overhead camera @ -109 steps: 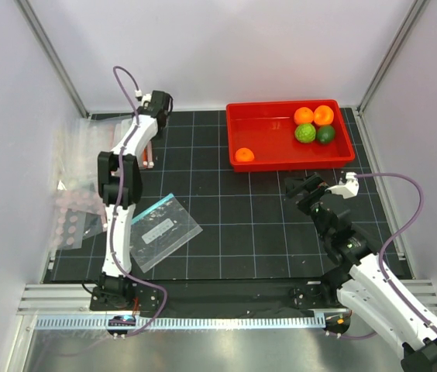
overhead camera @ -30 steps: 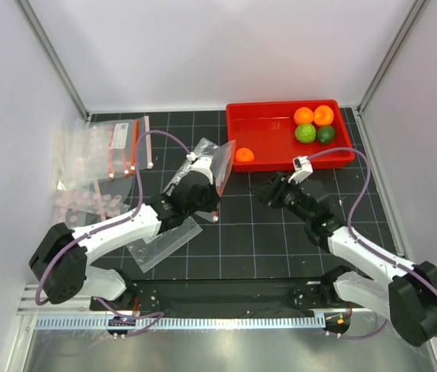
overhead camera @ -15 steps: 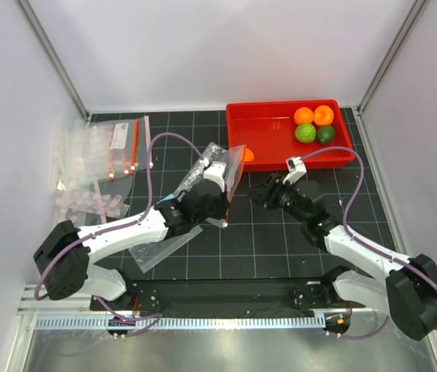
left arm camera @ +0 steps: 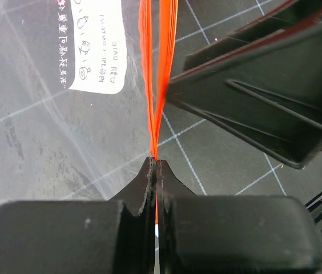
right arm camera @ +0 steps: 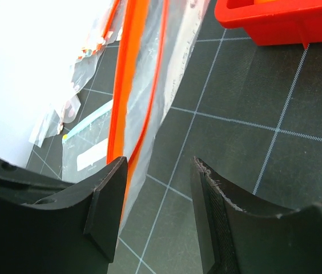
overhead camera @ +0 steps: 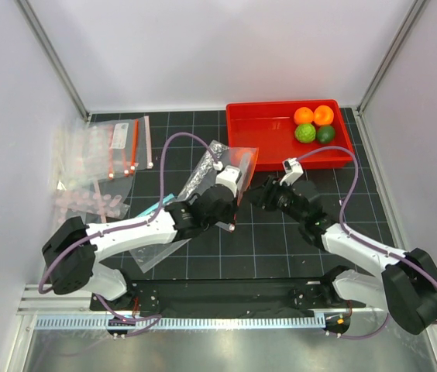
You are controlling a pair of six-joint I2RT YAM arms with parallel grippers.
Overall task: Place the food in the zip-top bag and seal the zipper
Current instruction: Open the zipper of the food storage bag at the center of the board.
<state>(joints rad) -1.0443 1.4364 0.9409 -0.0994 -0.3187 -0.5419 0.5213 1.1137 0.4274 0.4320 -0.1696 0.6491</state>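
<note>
Zip-top bag (left arm camera: 47, 131), zipper (left arm camera: 162, 57) pinched in clenched left gripper (left arm camera: 156, 168), right gripper (right arm camera: 160, 188) parted alongside.

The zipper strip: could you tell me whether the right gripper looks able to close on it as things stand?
Probably not: the left gripper holds the zipper up, and the right gripper is open, but the strip lies at its left fingertip, not between its fingers.

The zip-top bag (left arm camera: 64, 131) is glossy clear plastic, its zipper (left arm camera: 161, 57) smooth plastic, the fingers (left arm camera: 135, 191) matt black.
</note>
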